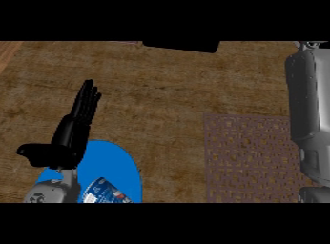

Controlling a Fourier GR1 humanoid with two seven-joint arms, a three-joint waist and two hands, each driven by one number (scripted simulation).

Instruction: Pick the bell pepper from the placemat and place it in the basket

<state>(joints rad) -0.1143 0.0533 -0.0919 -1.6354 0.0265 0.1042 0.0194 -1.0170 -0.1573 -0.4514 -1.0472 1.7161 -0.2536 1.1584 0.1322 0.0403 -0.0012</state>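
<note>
Fingers (87, 102) straight; placemat (249, 157) well rightward

One placemat (249, 157), one blue plate (115, 167)

- Left hand (73, 128) raised at lower left, fingers straight, thumb out to the side.
- Right forearm (315, 119) fills the right edge; hand unseen.
</note>
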